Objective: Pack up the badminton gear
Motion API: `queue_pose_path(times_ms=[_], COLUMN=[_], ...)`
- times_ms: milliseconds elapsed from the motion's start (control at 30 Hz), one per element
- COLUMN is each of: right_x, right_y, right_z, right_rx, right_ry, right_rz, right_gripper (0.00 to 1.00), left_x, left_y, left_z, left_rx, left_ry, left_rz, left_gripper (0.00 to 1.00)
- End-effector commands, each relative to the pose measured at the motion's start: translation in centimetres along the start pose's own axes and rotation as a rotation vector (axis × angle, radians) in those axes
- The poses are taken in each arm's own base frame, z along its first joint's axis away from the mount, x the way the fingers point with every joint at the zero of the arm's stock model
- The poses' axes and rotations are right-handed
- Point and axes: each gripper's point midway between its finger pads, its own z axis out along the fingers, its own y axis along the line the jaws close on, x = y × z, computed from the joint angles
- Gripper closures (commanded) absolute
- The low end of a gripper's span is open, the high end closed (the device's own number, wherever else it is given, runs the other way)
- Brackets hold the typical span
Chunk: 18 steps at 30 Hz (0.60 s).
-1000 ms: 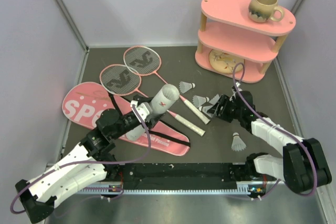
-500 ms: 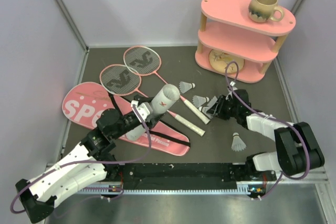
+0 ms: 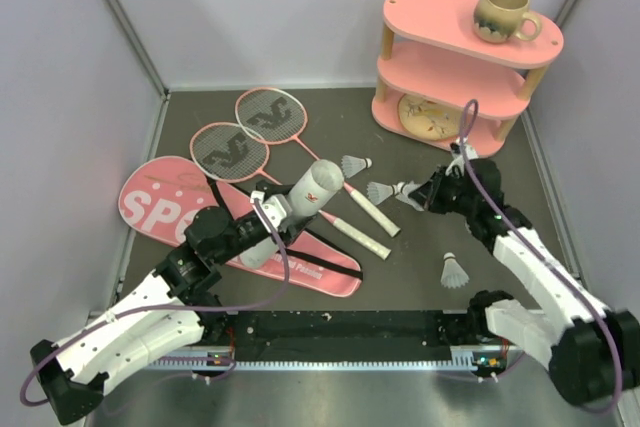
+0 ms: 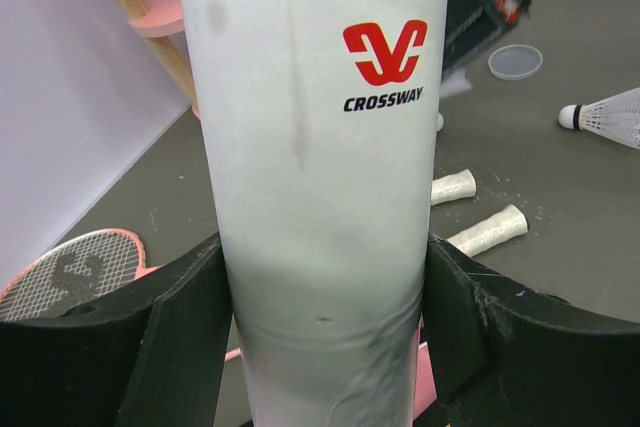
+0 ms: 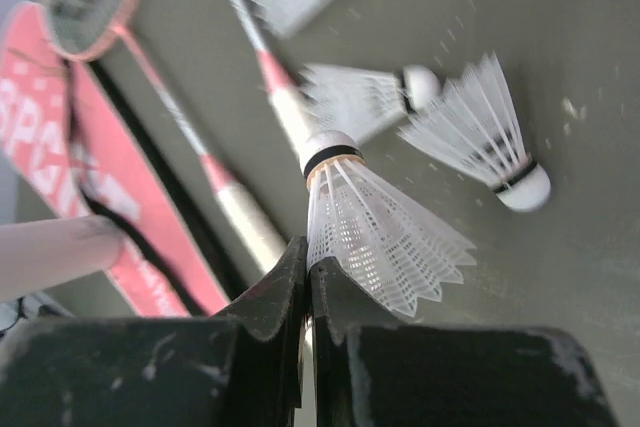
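My left gripper (image 3: pixel 268 229) (image 4: pixel 325 332) is shut on the long white tube (image 3: pixel 300 202) (image 4: pixel 320 147), which is held tilted above the pink racket bag (image 3: pixel 160 199). My right gripper (image 3: pixel 418 193) (image 5: pixel 308 259) is shut on the skirt edge of a white shuttlecock (image 5: pixel 375 232), lifted well off the table. Other shuttlecocks lie near it (image 5: pixel 365 97) (image 5: pixel 480 137) (image 3: pixel 355 164), and one sits alone nearer the front (image 3: pixel 455 270). Two pink-framed rackets (image 3: pixel 270 113) (image 3: pixel 228 148) lie side by side, with their white handles (image 3: pixel 368 239) pointing to the right.
A pink three-tier shelf (image 3: pixel 450 72) stands at the back right with a beige mug (image 3: pixel 503 13) on top. In the left wrist view a clear round lid (image 4: pixel 515 61) lies on the table. Grey walls close in the table on three sides.
My right gripper has shut on a shuttlecock's skirt and lifted it up and back. The left arm and the tube have not moved.
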Motion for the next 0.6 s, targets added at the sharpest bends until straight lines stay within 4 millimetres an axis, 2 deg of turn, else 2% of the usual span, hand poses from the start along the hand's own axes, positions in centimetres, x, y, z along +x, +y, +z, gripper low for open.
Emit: queue_pose_path(times_ms=[0, 33, 100, 133, 167, 200, 233, 267, 300, 333, 367, 400, 433, 567], right_x=[-4.2, -5.6, -6.1, -7.7, -6.7, -6.6, -7.6, -6.1, -5.8, -6.7, -6.5, -5.4, -5.7, -4.7], right_y=[5.9, 8.3, 11.5, 13.8, 15.0, 16.0, 18.2, 18.8, 19.4, 20.8, 21.2, 22.0, 23.1, 25.3], right_z=[-5.9, -8.1, -10.4, -12.1, -13.0, -13.7, -15.4, -15.2, -15.6, -16.7, -16.2, -16.6, -17.3, -17.4], right_rx=[-0.154, -0.212, -0.326, -0.379, -0.424, -0.455, -0.501, -0.504, -0.5, -0.508, -0.485, -0.505, -0.532, -0.585], right_ry=[-0.086, -0.12, -0.102, -0.128, -0.062, -0.042, -0.058, 0.032, 0.05, 0.03, 0.054, 0.098, 0.089, 0.138], right_rz=[-0.221, -0.257, -0.313, -0.347, -0.353, -0.379, -0.419, -0.426, -0.467, -0.501, -0.514, -0.531, -0.544, -0.558], right_gripper=[1.0, 1.0, 1.0, 1.0, 1.0, 1.0, 1.0, 1.0, 1.0, 1.0, 1.0, 1.0, 1.0, 1.0], left_x=[-0.3, -0.2, 0.1, 0.1, 0.2, 0.3, 0.4, 0.6, 0.7, 0.7, 1.0, 1.1, 1.1, 1.1], left_y=[0.0, 0.0, -0.2, -0.4, -0.6, -0.7, -0.8, -0.9, -0.9, -0.9, -1.0, -1.2, -1.4, -1.8], left_z=[0.3, 0.4, 0.6, 0.6, 0.6, 0.7, 0.7, 0.8, 0.9, 0.9, 1.0, 1.1, 1.1, 1.2], left_rx=[0.005, 0.004, 0.016, 0.025, 0.038, 0.045, 0.05, 0.054, 0.056, 0.055, 0.062, 0.073, 0.083, 0.107], left_ry=[-0.014, -0.011, -0.003, -0.001, 0.0, 0.002, 0.007, 0.016, 0.023, 0.025, 0.033, 0.036, 0.038, 0.037], left_rz=[0.002, 0.001, -0.001, -0.003, -0.003, -0.002, -0.005, -0.005, -0.005, -0.002, -0.004, -0.006, -0.007, -0.012], left_gripper=[0.91, 0.91, 0.91, 0.91, 0.91, 0.9, 0.9, 0.9, 0.9, 0.9, 0.9, 0.9, 0.9, 0.9])
